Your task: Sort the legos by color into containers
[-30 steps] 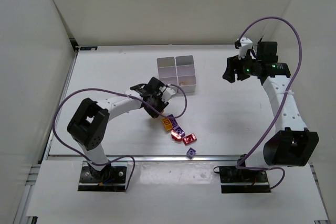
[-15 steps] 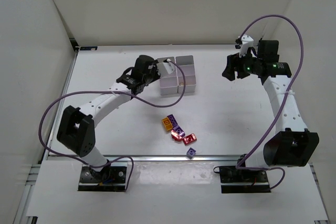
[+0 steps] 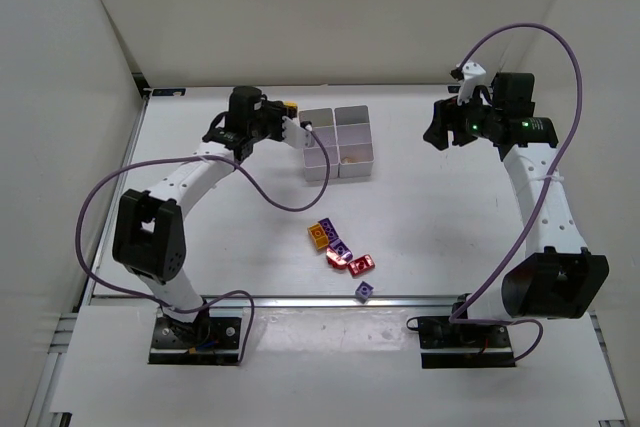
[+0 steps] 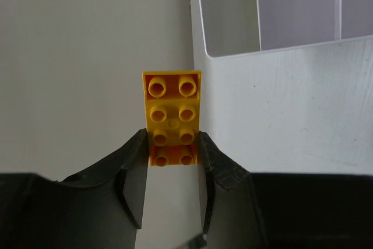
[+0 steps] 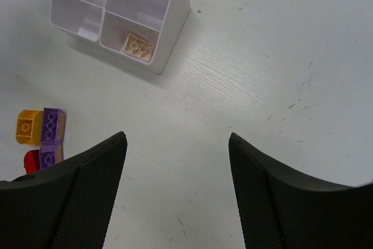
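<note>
My left gripper is shut on an orange-yellow two-by-four brick and holds it just left of the white containers. In the left wrist view the brick sticks out past the fingertips, beside the bins' rim. A tan brick lies in one near bin. Loose legos lie in a pile on the table: orange, purple, red and a lone purple one. My right gripper is open and empty, raised right of the bins; its wrist view shows its jaws wide apart.
White walls close the table in at the left, back and right. The left arm's purple cable loops over the table left of the pile. The table's front edge runs just below the lone purple brick.
My left arm has swung from the lego pile up to the back left, carrying the orange-yellow brick to the left side of the bins. The right arm has barely moved.
</note>
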